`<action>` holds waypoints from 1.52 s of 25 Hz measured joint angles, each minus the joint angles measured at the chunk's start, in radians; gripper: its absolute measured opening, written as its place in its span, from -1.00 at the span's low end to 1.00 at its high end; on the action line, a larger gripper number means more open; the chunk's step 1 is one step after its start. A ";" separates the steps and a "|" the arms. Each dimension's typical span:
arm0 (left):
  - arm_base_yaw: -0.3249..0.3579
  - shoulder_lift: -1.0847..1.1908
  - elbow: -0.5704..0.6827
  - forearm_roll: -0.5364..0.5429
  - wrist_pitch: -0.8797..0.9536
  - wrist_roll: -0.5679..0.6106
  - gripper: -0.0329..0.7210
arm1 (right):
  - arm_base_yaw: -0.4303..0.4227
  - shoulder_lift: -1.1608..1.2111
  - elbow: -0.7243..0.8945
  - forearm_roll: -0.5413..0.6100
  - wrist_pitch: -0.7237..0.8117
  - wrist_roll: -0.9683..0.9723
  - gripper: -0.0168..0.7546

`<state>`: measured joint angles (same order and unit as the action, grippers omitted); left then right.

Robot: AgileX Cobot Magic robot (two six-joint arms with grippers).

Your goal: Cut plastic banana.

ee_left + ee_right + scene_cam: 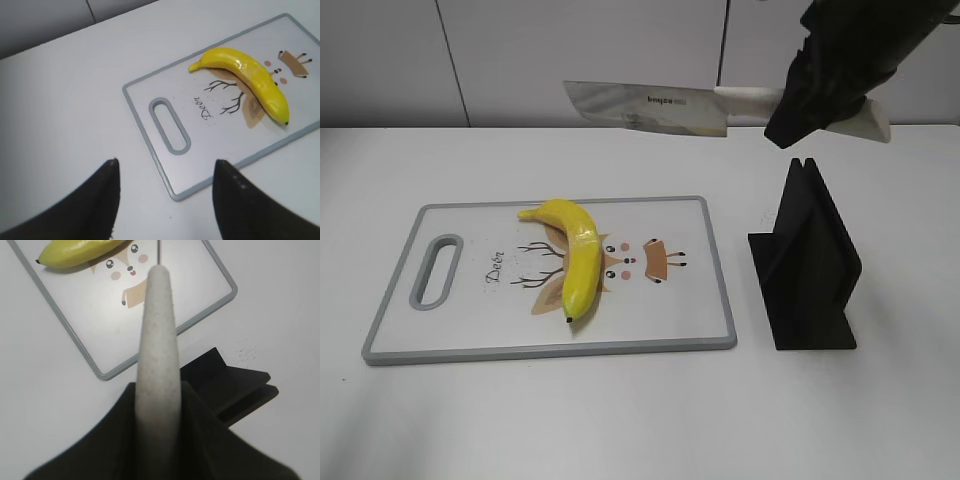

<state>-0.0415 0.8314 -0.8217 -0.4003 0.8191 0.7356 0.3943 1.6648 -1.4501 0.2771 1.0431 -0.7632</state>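
Gripping knife [650, 108] aloft, right gripper [815, 105] (clamped), banana [573, 257] mid-board, left gripper [165, 192] spread.

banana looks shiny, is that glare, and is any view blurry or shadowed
Left wrist view: white glare streaks along the plastic banana; left gripper fingers dark and soft-edged. Exterior view: even light, faint shadow beside the knife stand. Right wrist view: knife close and blurred, held in the right gripper.
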 joint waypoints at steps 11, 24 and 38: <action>-0.093 0.382 -0.275 -0.027 0.009 0.323 0.55 | 0.000 0.104 -0.065 0.073 0.028 -0.280 -0.52; -0.326 0.676 -0.361 -0.029 -0.017 0.693 0.55 | 0.000 0.204 -0.086 0.262 0.060 -0.566 -0.52; -0.330 0.837 -0.442 -0.021 -0.045 0.713 0.14 | 0.000 0.225 -0.093 0.329 0.003 -0.652 -0.52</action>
<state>-0.3719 1.6686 -1.2641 -0.4208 0.7746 1.4485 0.3943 1.8902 -1.5431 0.6061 1.0462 -1.4149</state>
